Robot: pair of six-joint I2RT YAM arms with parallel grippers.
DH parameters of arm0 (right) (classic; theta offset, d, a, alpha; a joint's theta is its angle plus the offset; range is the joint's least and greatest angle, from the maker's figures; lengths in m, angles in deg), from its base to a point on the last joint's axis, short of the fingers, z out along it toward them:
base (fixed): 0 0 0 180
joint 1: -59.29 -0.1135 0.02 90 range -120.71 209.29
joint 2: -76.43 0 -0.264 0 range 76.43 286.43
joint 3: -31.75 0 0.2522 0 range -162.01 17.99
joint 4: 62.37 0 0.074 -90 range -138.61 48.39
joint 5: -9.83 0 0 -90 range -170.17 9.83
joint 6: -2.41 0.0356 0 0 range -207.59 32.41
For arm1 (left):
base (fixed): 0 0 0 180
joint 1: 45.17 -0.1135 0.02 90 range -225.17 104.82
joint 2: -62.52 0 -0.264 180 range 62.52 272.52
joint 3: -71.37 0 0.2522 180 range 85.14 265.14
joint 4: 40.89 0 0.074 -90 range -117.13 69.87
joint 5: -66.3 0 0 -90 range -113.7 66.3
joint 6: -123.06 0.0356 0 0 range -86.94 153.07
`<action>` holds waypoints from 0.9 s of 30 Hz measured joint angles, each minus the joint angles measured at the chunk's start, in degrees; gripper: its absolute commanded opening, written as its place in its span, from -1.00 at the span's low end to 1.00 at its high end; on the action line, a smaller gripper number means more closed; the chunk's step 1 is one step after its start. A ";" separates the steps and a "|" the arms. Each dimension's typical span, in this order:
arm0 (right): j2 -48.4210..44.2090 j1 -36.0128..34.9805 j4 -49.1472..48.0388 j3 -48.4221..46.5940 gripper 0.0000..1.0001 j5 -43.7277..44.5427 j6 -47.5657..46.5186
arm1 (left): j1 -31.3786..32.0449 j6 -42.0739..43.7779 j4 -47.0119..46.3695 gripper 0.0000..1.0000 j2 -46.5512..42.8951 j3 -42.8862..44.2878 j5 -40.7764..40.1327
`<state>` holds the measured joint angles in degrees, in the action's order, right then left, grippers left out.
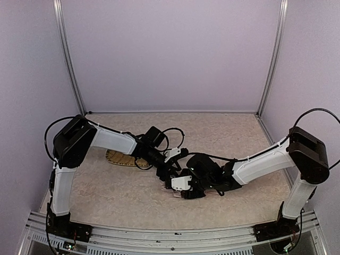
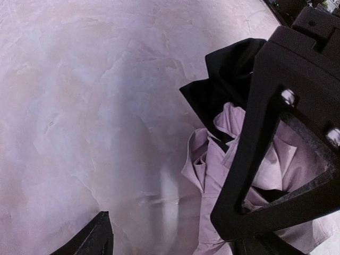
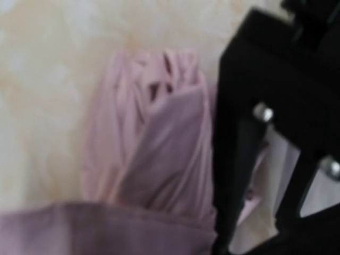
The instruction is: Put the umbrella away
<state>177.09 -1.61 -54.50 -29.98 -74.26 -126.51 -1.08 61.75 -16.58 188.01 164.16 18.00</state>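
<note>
Looking at plain lavender walls (image 1: pixel 170 53) all round, spotting aluminium posts (image 1: pixel 68 58) standing in both back corners, resting on a beige marbled tabletop (image 1: pixel 228 133), getting soft even lighting throughout.

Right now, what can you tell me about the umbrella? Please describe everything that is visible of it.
The umbrella is collapsed: thin pale pink fabric, crumpled in loose pleats, lying on the mottled beige table. A black cloth-like part sits at one end; what it is I cannot tell. No ribs, handle or strap show. The left arm's black finger crosses over the fabric; the right arm's finger stands beside it.
</note>
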 measured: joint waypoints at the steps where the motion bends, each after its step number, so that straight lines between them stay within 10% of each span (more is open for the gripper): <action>1: 0.26 0.02 0.07 -0.17 0.08 0.48 0.28 | -0.17 0.09 0.00 0.50 0.02 0.00 0.00; 8: 1.03 0.20 1.64 -1.03 -0.43 2.23 1.20 | -1.42 1.14 0.15 0.52 0.15 0.22 0.11; 27: 2.40 3.58 3.63 -4.13 -0.77 -5.18 3.58 | -7.37 -6.82 -29.31 0.55 -13.77 -20.96 -0.09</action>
<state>179.49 1.97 -50.87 -34.11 -79.44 -122.92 -8.44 54.93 -45.89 174.24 143.20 17.91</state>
